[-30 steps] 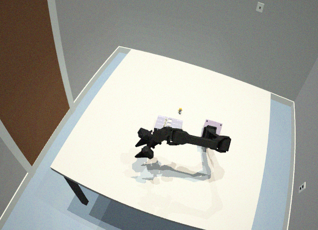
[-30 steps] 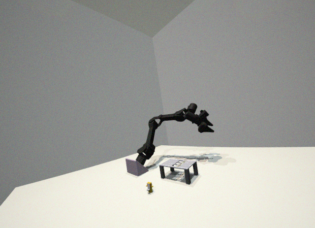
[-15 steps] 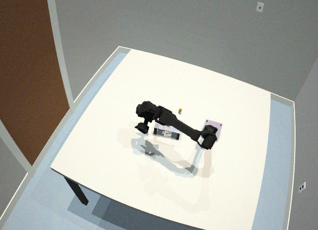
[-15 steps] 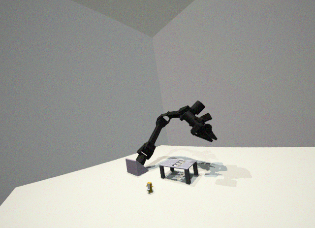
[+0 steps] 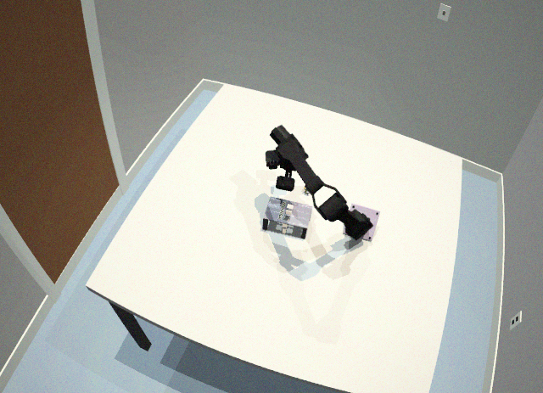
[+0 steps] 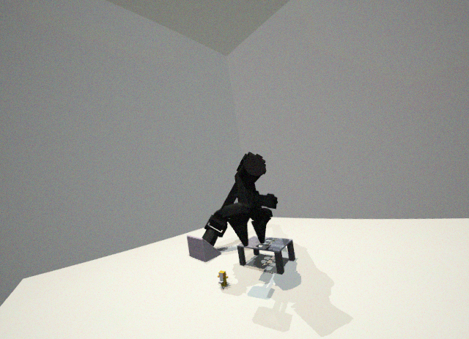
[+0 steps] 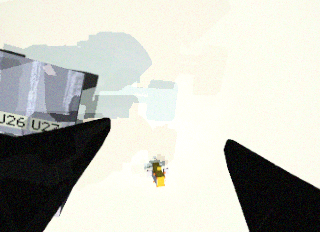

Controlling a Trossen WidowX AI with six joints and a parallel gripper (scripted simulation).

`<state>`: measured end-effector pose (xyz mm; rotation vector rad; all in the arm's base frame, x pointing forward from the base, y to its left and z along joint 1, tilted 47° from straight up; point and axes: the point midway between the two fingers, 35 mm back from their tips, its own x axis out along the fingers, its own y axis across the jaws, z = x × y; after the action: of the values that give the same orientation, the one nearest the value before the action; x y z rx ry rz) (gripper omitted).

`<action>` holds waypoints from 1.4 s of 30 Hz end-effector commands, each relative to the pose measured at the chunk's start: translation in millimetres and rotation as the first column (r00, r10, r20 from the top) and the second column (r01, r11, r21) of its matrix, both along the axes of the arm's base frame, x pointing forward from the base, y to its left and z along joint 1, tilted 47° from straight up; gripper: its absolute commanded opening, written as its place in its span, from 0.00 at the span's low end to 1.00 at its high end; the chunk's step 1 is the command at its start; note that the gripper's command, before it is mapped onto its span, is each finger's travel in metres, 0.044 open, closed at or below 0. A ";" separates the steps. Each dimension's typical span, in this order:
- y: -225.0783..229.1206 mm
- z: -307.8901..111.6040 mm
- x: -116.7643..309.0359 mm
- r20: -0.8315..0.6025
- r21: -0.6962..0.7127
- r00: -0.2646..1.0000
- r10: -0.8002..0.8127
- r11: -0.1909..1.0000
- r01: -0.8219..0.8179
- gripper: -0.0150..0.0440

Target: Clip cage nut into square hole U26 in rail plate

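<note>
1. Exterior view: cage nut (image 5: 305, 190) (image 6: 222, 278) (image 7: 158, 174) stood loose on the worktop (image 5: 184, 231) (image 6: 113, 301) (image 7: 270, 92), near the rail plate (image 5: 300, 208) (image 6: 282, 244) (image 7: 40, 92) but apart from it, w/ yellow and grey parts showing.
2. Pincer (image 5: 285, 183) (image 6: 254, 244) (image 7: 167, 133) was wide, nothing btwn fingertips; nut not yet picked.
3. Handling, best guess: v. light, hard body, wings springy, prob. slippery metal; a knock could tip it.
4. Grip: take it across both wings, level & centred, squeeze firmly, approx. even; off-centre might twist it or flick it out.
5. Next: prob. line up over nut, then descend. U26 label read OK in wrist view.
</note>
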<state>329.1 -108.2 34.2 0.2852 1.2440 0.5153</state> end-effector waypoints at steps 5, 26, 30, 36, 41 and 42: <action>-26.1 -56.9 -82.9 -0.070 0.218 0.963 0.260 0.946 -0.240 1.00; -26.4 -57.7 -85.0 -0.068 0.226 0.962 0.266 0.943 -0.245 0.46; -26.4 -57.7 -85.0 -0.068 0.226 0.962 0.266 0.943 -0.245 0.46; -8.4 -75.4 -84.7 -0.068 0.226 0.962 0.266 0.943 -0.245 0.46; -0.9 -82.3 -85.2 -0.067 0.227 0.962 0.266 0.943 -0.245 0.46; -0.7 -82.4 -85.2 -0.067 0.227 0.962 0.266 0.943 -0.245 0.46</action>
<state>245.1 -111.4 -44.9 0.3219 1.3309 0.8762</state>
